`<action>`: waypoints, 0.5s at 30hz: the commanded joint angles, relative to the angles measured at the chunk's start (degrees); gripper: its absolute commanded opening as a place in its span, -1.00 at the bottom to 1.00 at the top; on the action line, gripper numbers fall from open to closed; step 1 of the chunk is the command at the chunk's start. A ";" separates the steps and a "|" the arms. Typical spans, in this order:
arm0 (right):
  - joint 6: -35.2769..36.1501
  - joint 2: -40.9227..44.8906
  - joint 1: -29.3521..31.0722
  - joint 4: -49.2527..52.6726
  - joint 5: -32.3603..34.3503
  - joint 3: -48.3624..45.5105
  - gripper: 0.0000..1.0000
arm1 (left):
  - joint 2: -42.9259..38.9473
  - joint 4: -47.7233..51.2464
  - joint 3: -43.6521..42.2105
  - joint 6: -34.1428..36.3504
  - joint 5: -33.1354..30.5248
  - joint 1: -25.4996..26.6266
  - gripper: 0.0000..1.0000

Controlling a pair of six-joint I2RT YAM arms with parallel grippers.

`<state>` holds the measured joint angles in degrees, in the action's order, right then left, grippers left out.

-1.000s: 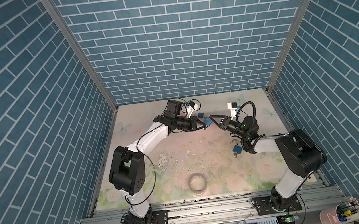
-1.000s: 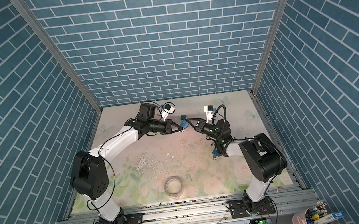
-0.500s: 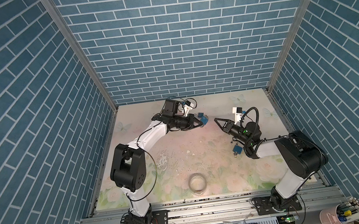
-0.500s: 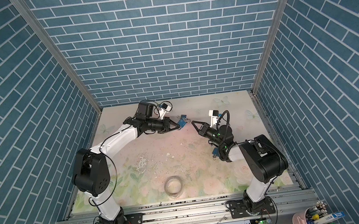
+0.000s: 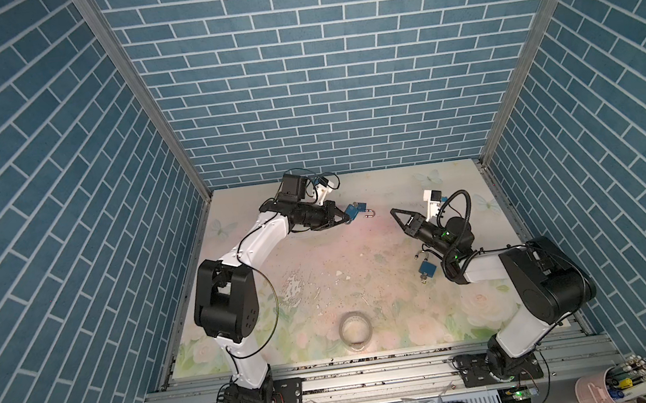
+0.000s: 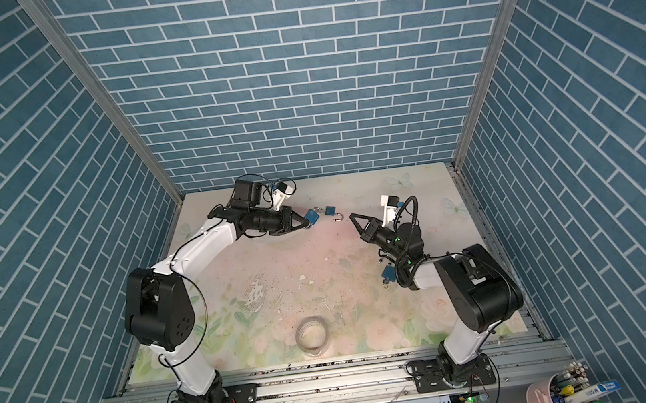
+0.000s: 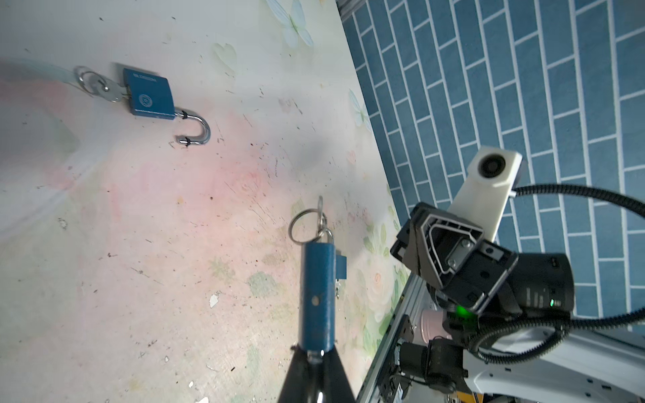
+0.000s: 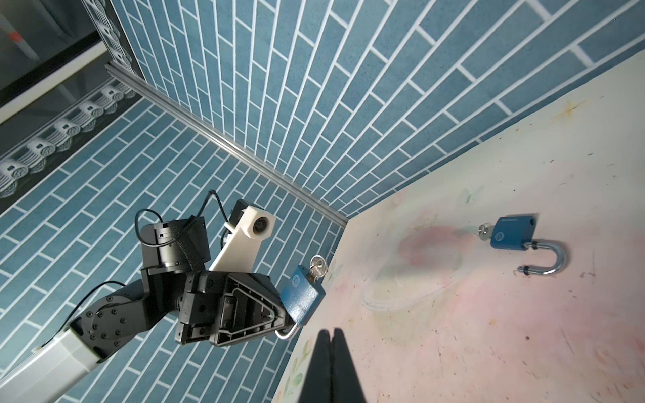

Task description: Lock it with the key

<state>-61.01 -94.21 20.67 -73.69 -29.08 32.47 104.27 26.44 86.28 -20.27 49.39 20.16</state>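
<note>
Moved: since a second ago the two arms have pulled apart. The right pincer [image 5: 392,211], which then nearly met the held padlock [image 6: 310,217], now sits back to the right with bare tabletop [image 5: 320,261] showing between them.
Tabletop: pale floral sheet, scuffed and speckled, closed in by blue brick walls [image 5: 324,85] on the left, right and far sides.
Left pincer [image 6: 306,224]: raised over the far middle of the tabletop, pointing right, clenched on the shackle of the held padlock.
Right pincer: raised on the far right, pointing left towards the left pincer, clenched shut with nothing between its jaws.
Tape roll [image 5: 355,329]: lying flat at the near middle, well apart from both pincers.
Held padlock: blue body sticking out past the left pincer's tips, clear of the tabletop.
Open padlock [image 7: 150,92]: blue, lying flat at the far middle, just beside the held padlock, shackle swung open.
Third padlock [image 5: 428,269]: blue, lying on the right of the tabletop beneath the right arm.
Keys: one key [image 8: 317,267], with a ring on it, is seated in the base of the held padlock. A second key [image 7: 104,87] is in the base of the open padlock.
</note>
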 commanded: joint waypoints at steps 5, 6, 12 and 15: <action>11.48 8.30 -3.31 25.84 -14.59 5.77 -0.78 | -1.09 21.16 8.88 19.86 0.38 0.34 -1.00; 13.86 9.49 -3.78 30.18 -17.14 7.04 -0.73 | -1.06 23.12 9.78 21.98 0.34 0.47 -1.00; 32.04 15.21 -4.49 62.10 -24.30 18.92 -0.61 | 2.15 33.41 15.52 32.24 -2.86 1.52 -1.00; 40.07 15.74 -4.57 74.33 -26.18 24.65 -0.60 | 3.89 36.51 19.70 33.68 -5.69 3.06 -1.00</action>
<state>-34.15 -79.64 16.19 -17.69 -49.89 53.25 106.61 56.60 102.91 7.55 45.80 21.76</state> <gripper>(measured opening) 0.198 0.092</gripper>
